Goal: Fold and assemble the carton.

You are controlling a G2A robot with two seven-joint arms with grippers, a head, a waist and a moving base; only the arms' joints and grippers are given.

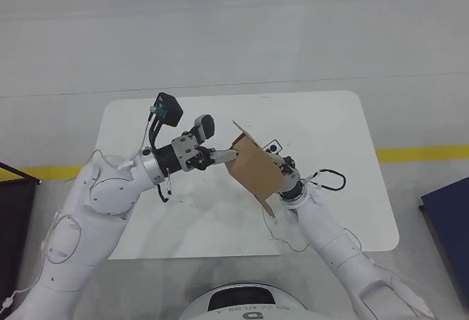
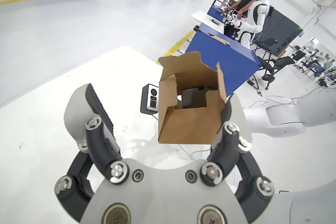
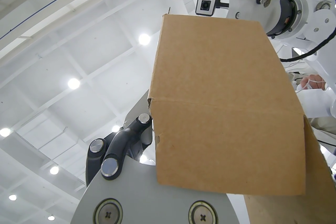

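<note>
A brown carton is held tilted above the middle of the white table. My right gripper is shut on its near-right side, and a plain carton wall covers one of its fingers in the right wrist view. My left gripper is open just left of the carton. In the left wrist view the carton's open end faces that gripper, with uneven flaps standing up around the mouth. One of its fingertips is close against a side flap; the other stands well apart.
A black cart stands off the table's left side and a dark blue panel off the right. A yellow line crosses the floor. The right arm's cable loop lies by its wrist.
</note>
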